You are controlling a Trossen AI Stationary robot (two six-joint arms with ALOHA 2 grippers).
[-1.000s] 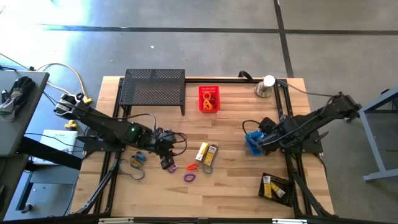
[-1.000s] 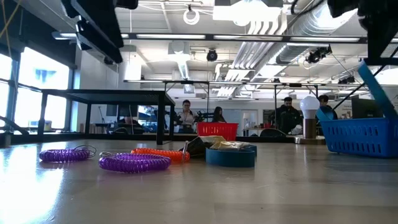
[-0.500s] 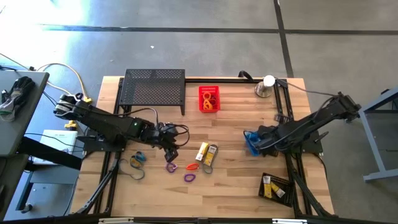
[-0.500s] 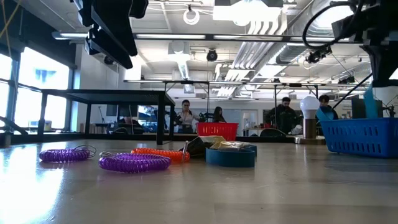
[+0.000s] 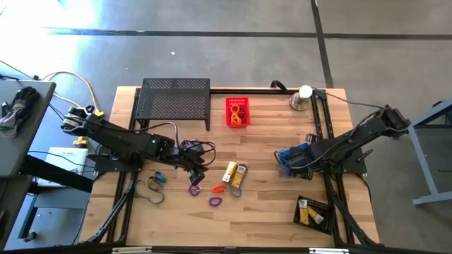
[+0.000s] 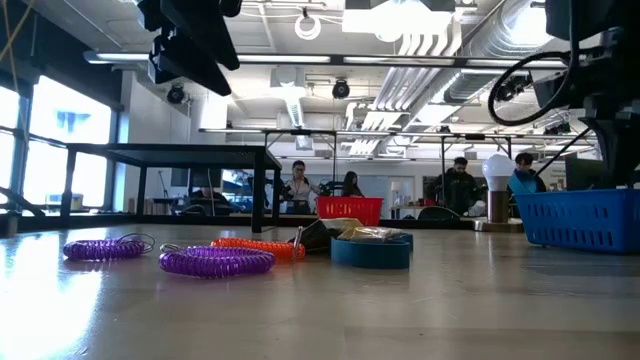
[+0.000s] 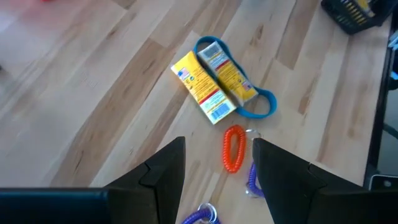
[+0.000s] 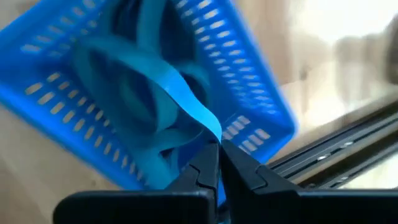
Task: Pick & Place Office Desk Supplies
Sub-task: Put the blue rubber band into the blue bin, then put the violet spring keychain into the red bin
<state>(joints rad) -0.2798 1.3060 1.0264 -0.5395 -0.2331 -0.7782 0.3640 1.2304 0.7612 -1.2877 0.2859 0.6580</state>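
Observation:
My left gripper [image 5: 197, 169] is open and empty above the table, just beyond a purple coil loop [image 5: 194, 189]. Its wrist view shows two yellow-and-white boxes [image 7: 213, 81], one lying inside a blue band [image 7: 264, 106] and the other just outside it, with an orange coil loop [image 7: 233, 148] beside them. A second purple loop [image 5: 215, 201] lies nearer the front edge. Dark band loops [image 5: 153, 190] lie at the left. My right gripper [image 5: 285, 161] is at the blue basket [image 5: 292, 156], shut on a blue band [image 8: 168, 87]. My right gripper pinches the blue band between its two fingertips at a bend of the band [image 8: 210, 138]. From there the band runs down into the blue basket [image 8: 74, 143], where its loops lie slack.
A black mesh shelf [image 5: 175, 102] stands at the far left. A red basket [image 5: 237, 111] with orange and yellow loops stands beside it. A silver dome with a white ball [image 5: 302, 97] is at the far right, and a black tray [image 5: 313, 212] with yellow boxes at the near right. People stand beyond the table.
My left gripper has risen and gone toward the far edge, away from the purple coil loop, which lies on the table. My right gripper has come down toward the blue basket with the blue band, which no longer stands up above the basket rim.

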